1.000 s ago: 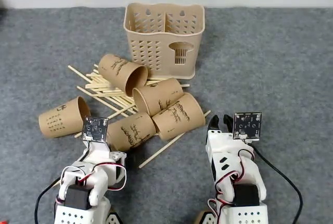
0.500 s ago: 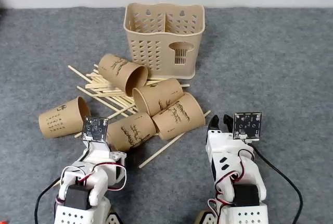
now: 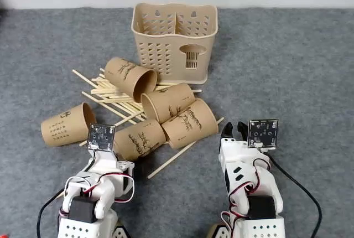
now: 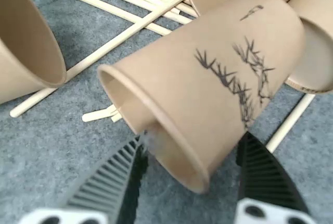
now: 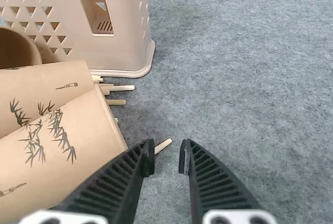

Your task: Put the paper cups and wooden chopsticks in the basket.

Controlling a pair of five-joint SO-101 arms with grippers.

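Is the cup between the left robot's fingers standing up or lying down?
Lying down. The paper cup rests on its side on the mat, open rim toward the left gripper.

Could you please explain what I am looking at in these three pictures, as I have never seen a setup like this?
These are two small robot arms side by side at a table covered by a grey mat. The high view comes from a fixed camera looking down, with the left arm and right arm at the near edge. The other two pictures come from a camera on each arm's wrist, looking along its gripper. On the mat stands a beige basket. In front of it, five paper cups lie on their sides over scattered wooden chopsticks. The left gripper is open, with its jaws on either side of one cup. The right gripper is slightly open and holds nothing.
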